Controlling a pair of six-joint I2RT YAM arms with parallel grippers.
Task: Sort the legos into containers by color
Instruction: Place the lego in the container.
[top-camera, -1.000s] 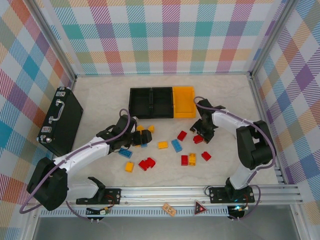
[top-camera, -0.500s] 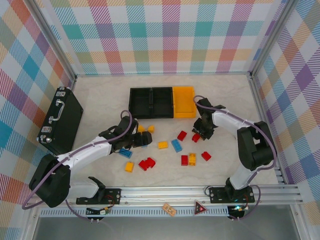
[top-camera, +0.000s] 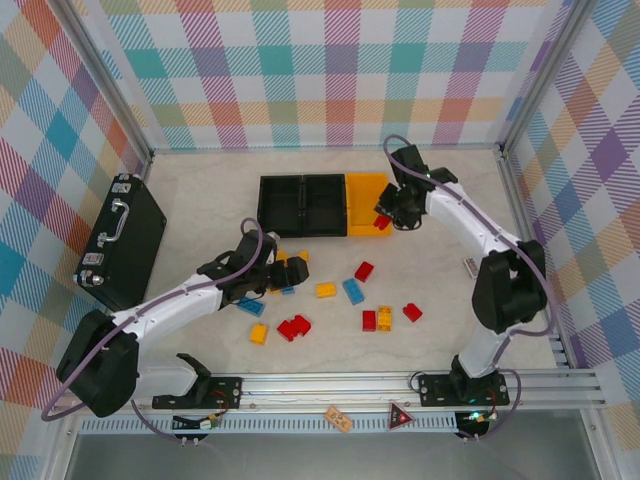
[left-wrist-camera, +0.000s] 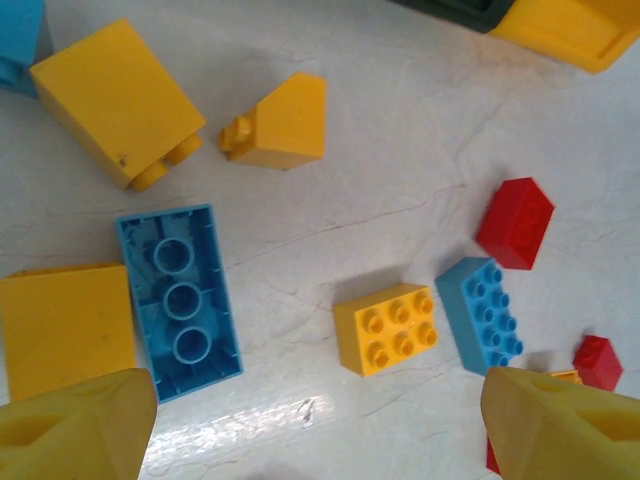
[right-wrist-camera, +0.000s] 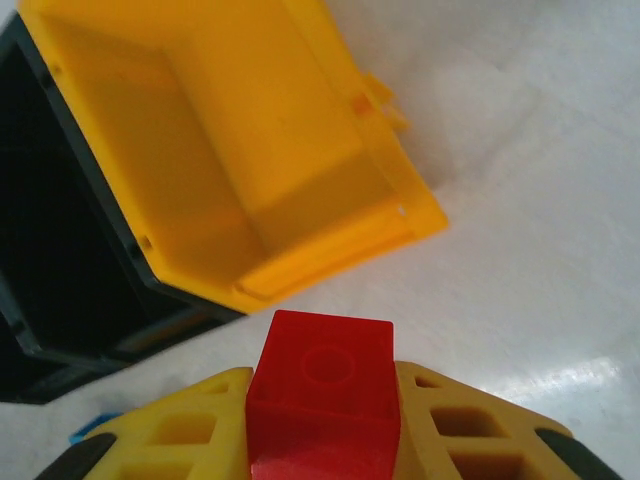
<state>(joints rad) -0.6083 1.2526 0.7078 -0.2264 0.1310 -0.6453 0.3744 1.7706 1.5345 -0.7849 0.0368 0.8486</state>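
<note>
My right gripper (top-camera: 386, 219) is shut on a red lego (right-wrist-camera: 322, 385), held above the table just off the near right corner of the yellow-orange container (top-camera: 367, 203). That bin (right-wrist-camera: 240, 150) looks empty inside. Two black containers (top-camera: 303, 205) adjoin it on the left. My left gripper (left-wrist-camera: 315, 430) hangs open over loose legos. Between its fingers lie a yellow brick (left-wrist-camera: 387, 327) and an upturned blue brick (left-wrist-camera: 180, 300). More yellow (left-wrist-camera: 281, 122), blue (left-wrist-camera: 483, 312) and red (left-wrist-camera: 515, 222) bricks lie around. Other legos, such as a red pair (top-camera: 294, 327), are scattered on the table.
A black briefcase (top-camera: 122, 240) lies at the left. A small pale object (top-camera: 469, 265) sits on the table near the right arm. Checked walls close in the back and both sides, and a metal rail (top-camera: 330, 385) runs along the near edge.
My right gripper shut on a red brick, lifted it off the table and carried it back toward the yellow-orange bin. My left gripper barely moved, still open.
</note>
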